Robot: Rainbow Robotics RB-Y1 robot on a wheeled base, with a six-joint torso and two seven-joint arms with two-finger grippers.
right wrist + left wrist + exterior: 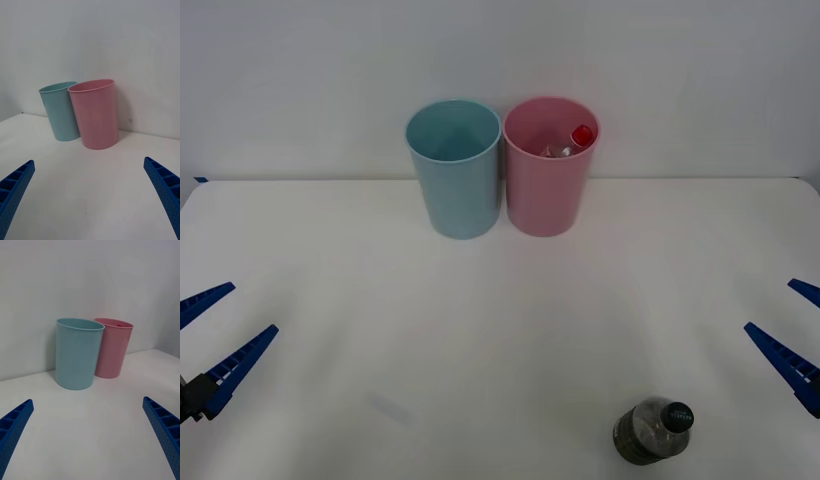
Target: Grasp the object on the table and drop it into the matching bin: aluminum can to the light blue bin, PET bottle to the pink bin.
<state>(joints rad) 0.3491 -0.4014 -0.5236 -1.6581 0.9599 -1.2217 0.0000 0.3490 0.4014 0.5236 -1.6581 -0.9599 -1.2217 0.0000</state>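
The PET bottle stands upright near the table's front edge, right of centre; it is clear, with a dark label band and a black-green cap. At the back the light blue bin and the pink bin stand side by side, touching. My right gripper is open at the right edge, to the right of the bottle and apart from it. At the left edge my left gripper is open and holds nothing.
A red-capped clear bottle lies inside the pink bin. The light blue bin looks hollow from above. A pale wall rises just behind the bins. Bare white tabletop lies between the grippers and the bins.
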